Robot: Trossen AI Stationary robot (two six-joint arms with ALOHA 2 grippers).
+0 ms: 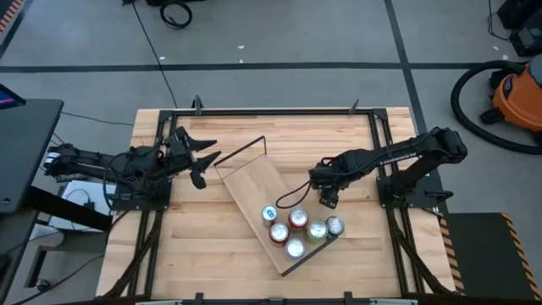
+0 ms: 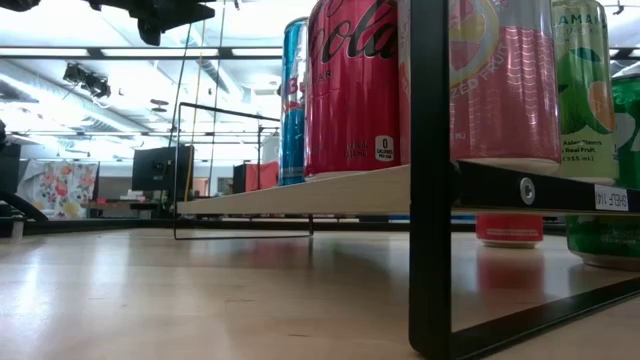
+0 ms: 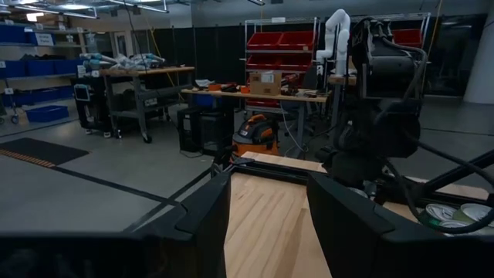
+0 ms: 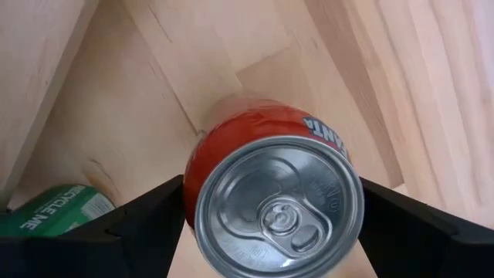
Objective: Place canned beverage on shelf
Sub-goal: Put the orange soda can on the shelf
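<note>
An orange-red can (image 4: 255,127) stands upright on the table beside the shelf (image 1: 250,182), a long light-wood board on a dark wire frame lying diagonally. In the low view this can (image 2: 510,230) shows under the board. My right gripper (image 4: 272,185) points down over it, open, one finger on each side of its upper wall. In the high view the right gripper (image 1: 329,202) hides the can. My left gripper (image 1: 206,161) waits open and level at the table's left, past the shelf's far end; nothing is between its fingers (image 3: 201,224). My right gripper comes at the orange-red can from above, its fingers (image 4: 147,220) flanking the can just below the rim (image 4: 202,166). The can's top hides the fingertips, so I cannot tell whether they touch it. The can stands upright.
Several cans stand on the shelf's near end: blue (image 1: 269,213), red (image 1: 297,219), pink (image 2: 500,80) and green (image 1: 317,230). Another green can (image 4: 54,208) stands on the table close to the orange-red one. A black frame (image 1: 381,144) borders the table.
</note>
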